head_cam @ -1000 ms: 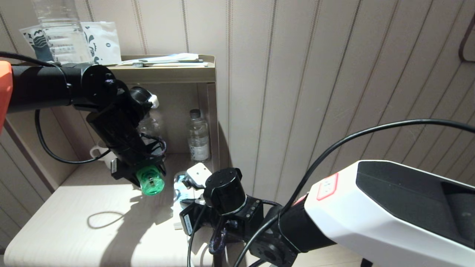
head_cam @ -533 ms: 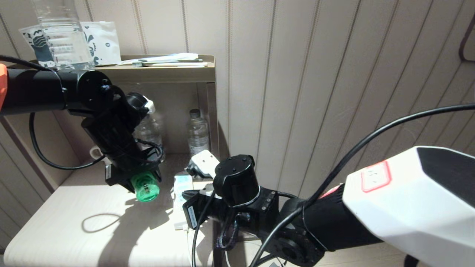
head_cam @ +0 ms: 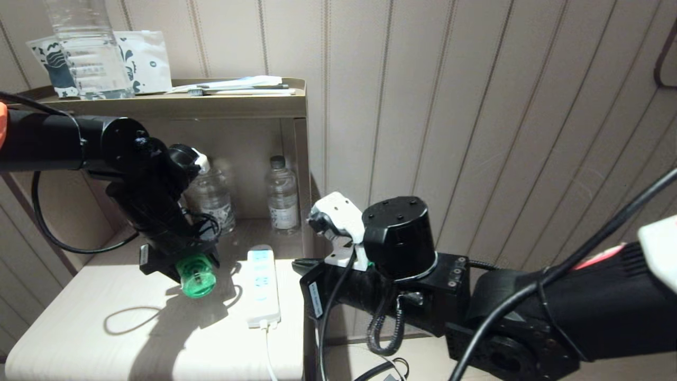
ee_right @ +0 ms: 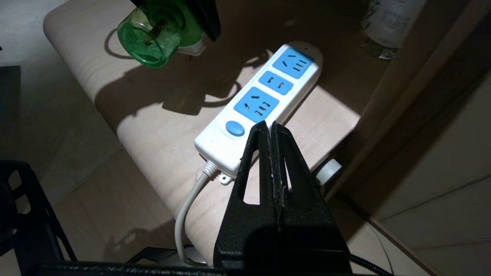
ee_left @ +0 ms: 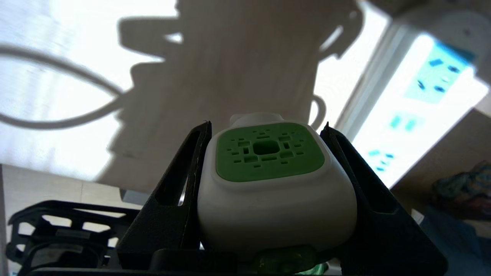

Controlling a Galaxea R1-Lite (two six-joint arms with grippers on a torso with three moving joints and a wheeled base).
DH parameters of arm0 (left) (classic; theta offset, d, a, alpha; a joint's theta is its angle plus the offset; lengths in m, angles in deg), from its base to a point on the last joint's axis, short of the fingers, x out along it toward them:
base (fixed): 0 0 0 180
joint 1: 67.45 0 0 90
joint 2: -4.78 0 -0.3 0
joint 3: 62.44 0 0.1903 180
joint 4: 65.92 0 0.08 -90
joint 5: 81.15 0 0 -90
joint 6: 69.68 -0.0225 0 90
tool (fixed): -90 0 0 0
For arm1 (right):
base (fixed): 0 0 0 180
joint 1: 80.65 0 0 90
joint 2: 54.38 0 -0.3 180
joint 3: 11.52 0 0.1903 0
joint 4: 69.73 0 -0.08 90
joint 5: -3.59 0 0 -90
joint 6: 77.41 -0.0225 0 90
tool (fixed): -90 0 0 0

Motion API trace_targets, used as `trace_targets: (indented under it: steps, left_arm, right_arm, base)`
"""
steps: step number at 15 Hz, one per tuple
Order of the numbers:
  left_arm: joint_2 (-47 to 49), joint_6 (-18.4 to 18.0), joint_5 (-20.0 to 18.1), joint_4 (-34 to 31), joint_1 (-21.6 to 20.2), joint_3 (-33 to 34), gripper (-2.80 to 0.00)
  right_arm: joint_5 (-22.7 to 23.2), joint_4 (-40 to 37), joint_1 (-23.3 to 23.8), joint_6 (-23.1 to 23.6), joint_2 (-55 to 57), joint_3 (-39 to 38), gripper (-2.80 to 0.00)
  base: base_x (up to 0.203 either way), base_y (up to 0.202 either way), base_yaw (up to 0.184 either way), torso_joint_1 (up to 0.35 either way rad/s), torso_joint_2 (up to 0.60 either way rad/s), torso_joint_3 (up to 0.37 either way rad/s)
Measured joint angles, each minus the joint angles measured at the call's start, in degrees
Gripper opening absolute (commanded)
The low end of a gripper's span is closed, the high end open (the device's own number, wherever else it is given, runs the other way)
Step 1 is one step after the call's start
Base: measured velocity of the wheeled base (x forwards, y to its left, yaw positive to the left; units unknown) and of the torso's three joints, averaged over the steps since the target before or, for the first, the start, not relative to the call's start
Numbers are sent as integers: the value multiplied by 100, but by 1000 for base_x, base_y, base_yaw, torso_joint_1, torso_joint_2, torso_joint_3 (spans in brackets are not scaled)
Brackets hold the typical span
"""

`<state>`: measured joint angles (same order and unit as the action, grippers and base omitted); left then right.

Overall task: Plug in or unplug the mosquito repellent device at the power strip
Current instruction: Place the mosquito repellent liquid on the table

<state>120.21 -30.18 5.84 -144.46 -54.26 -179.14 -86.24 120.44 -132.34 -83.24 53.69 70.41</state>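
My left gripper (ee_left: 266, 123) is shut on the mosquito repellent device (ee_left: 264, 153), its fingers pressing both sides of the white head with the green vented top. In the head view the device's round green bottle (head_cam: 195, 276) hangs just above the table, left of the power strip (head_cam: 263, 288) and apart from it. The power strip (ee_right: 264, 103) lies flat with three empty pale blue socket panels and a round blue button. My right gripper (ee_right: 268, 124) is shut on nothing, hovering off the strip's cord end near the table's right edge.
Two clear water bottles (head_cam: 282, 198) (head_cam: 211, 198) stand in the niche behind the strip. A large bottle (head_cam: 87, 50) and a toothbrush sit on the shelf top (head_cam: 238, 100). The white cord (ee_right: 188, 207) drops over the table's front edge. A panelled wall rises on the right.
My right arm has drawn back to the right and up, uncovering the whole power strip. My left gripper has carried the device a little left and down.
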Motion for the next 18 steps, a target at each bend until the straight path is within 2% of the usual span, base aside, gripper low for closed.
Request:
trace_targets:
  steps: [3,4,7,11,15,18]
  left_arm:
    - [-13,-149,544,590,-193,365,-280]
    - [-30,-194,620,785,-231,513,-280]
    - [-247,-414,655,1165,-275,1023,-280]
    - [-894,-760,653,2031,-288,2038,-280]
    - [-1411,-935,637,2122,-418,2346,-280]
    - [-1535,-957,633,2180,-454,2378,-280]
  right_arm:
    - [-38,-168,123,7,-704,-380,-280]
    - [-46,-225,155,9,-918,-475,-280]
    - [-124,-653,178,6,-1666,-685,-280]
    - [-235,-1418,152,2,-2796,-924,-280]
    - [-907,-1862,186,0,-3756,-1516,-280]
    - [-1649,-2320,472,52,-4366,-1792,-280]
  base:
    - [0,0,0,0,0,0]
    - [0,0,0,0,0,0]
    - [0,0,0,0,0,0]
    - [0,0,0,0,0,0]
    - [0,0,0,0,0,0]
    - [0,0,0,0,0,0]
